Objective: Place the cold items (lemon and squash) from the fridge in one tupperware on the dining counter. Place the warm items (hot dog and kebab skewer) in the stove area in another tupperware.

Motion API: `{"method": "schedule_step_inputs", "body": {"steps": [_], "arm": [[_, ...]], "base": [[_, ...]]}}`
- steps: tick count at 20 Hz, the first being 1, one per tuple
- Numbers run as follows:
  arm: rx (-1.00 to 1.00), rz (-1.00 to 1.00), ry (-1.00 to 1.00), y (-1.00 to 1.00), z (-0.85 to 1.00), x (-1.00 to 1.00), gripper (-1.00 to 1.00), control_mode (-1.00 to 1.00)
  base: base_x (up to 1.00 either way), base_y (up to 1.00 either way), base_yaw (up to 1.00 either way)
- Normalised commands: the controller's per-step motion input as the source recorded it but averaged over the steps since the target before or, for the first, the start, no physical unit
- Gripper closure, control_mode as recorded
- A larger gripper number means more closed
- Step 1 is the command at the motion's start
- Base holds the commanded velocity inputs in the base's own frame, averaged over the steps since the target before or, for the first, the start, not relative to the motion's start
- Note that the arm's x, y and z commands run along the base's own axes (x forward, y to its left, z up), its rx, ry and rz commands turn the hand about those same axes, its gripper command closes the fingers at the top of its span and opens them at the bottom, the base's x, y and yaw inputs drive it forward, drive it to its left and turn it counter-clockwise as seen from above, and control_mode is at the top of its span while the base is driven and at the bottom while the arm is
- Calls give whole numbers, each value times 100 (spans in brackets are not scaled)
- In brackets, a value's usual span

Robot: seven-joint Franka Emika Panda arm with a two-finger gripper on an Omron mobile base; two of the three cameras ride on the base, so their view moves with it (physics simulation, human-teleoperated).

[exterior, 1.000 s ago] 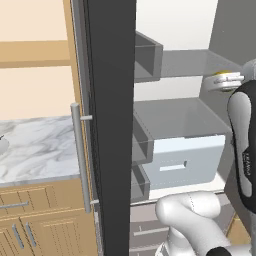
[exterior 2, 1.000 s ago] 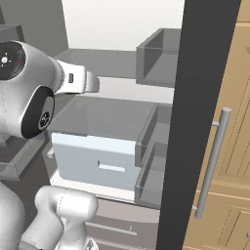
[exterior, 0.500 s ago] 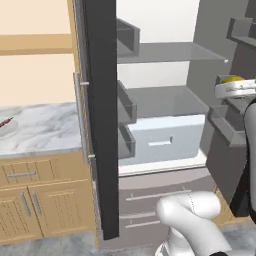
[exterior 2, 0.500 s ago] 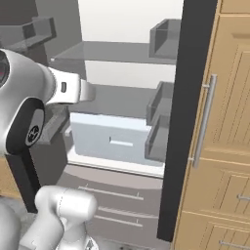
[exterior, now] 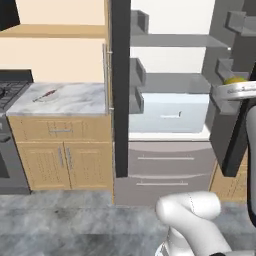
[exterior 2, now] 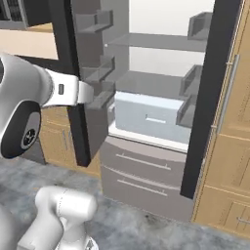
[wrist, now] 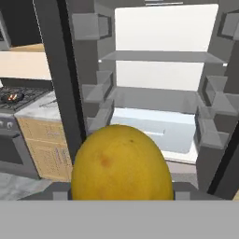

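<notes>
Lemon (wrist: 122,163) sits between hand's (wrist: 122,193) jaws.

text: none legible | labels: none | brands: none | numbers: none | signs: none

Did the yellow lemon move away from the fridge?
Yes. The lemon, in the gripper, has backed away from the fridge as the base reversed.

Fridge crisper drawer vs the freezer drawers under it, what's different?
The crisper drawer is pale blue-white, boxy, and sits inside the open fridge; the freezer drawers are darker grey, flat-fronted, below the cavity. The crisper has one short handle; the freezer drawers have long bars. All are closed.
</notes>
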Motion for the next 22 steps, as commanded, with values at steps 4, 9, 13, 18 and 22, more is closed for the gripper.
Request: {"method": "schedule_step_inputs", "body": {"steps": [4, 9, 13, 18, 22], "arm": [[0, 0, 0, 0, 0, 0, 100, 100], [0, 0, 0, 0, 0, 0, 100, 100], [0, 0, 0, 0, 0, 0, 100, 100], [0, 0, 0, 0, 0, 0, 100, 100], [0, 0, 0, 0, 0, 0, 100, 100]], "base": [[-91, -3, 66], [-100, -12, 69], [-100, -12, 63], [-100, 1, 54], [-97, 37, 57]]}}
